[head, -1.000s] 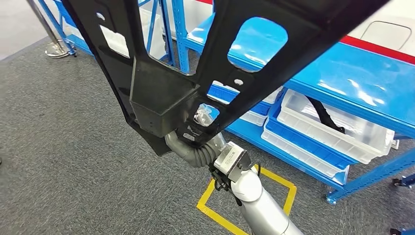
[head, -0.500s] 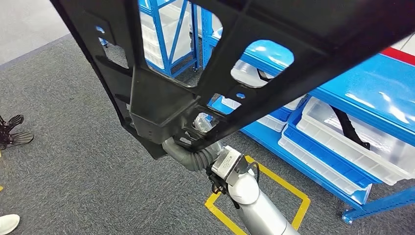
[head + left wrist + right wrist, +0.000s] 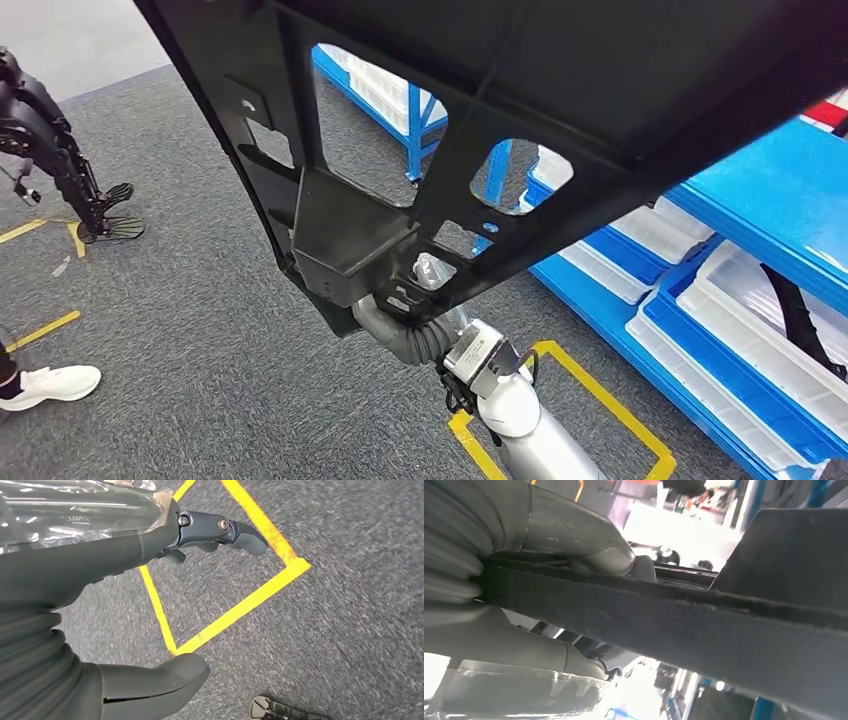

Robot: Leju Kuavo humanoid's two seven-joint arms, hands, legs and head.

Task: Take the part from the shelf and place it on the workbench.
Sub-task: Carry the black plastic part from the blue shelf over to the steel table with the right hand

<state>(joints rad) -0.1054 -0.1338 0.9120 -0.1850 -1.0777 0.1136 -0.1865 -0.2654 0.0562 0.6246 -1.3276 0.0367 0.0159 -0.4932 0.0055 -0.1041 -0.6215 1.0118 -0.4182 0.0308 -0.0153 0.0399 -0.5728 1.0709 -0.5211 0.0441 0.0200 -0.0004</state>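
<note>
The large black moulded part (image 3: 520,90), a frame with several cut-outs, spans the upper head view and is held up in the air. My right hand (image 3: 405,325) grips its lower edge from beneath, its ribbed grey cover showing under the part. In the right wrist view the thumb and fingers (image 3: 589,555) clamp the part's thick felt-like edge (image 3: 674,625). My left hand (image 3: 75,565) hangs over the carpet holding nothing, with its dark fingers (image 3: 220,530) stretched out and well apart from the thumb (image 3: 160,680).
Blue shelving (image 3: 790,190) with white bins (image 3: 760,350) runs along the right. A yellow tape square (image 3: 600,400) marks the grey carpet below my arm, also the yellow square (image 3: 235,610) under my left hand. A dark legged machine (image 3: 50,140) and a person's white shoe (image 3: 50,385) are at left.
The camera has turned: the shelving slides off to the right, and the dark machine and the white shoe come in at left. My right hand keeps its hold on the part.
</note>
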